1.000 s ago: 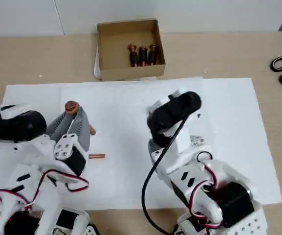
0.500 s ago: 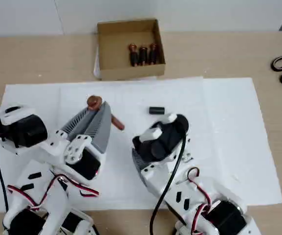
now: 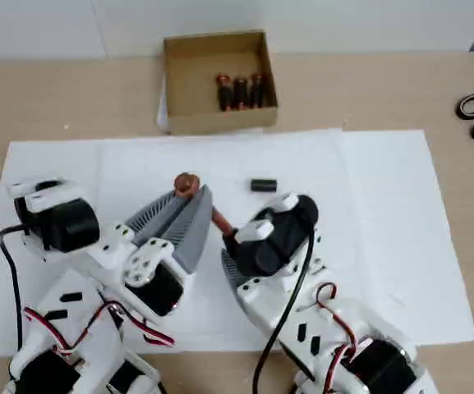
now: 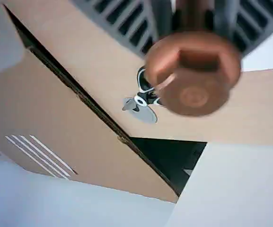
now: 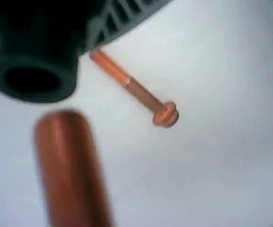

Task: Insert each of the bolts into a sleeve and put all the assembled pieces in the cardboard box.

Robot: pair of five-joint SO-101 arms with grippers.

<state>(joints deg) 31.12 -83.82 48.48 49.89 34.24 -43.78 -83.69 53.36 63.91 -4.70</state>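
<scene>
Pinching a bolt [image 3: 186, 182], left jaws have neared right jaws gripping a sleeve [image 5: 32, 64].

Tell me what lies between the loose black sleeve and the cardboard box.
In the high view, only bare white paper sheet separates the short black cylindrical sleeve from the open brown cardboard box.

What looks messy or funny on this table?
Nothing is spilled or broken. One black sleeve lies alone on the white paper, and one bolt lies loose there too, neither yet assembled.
</scene>
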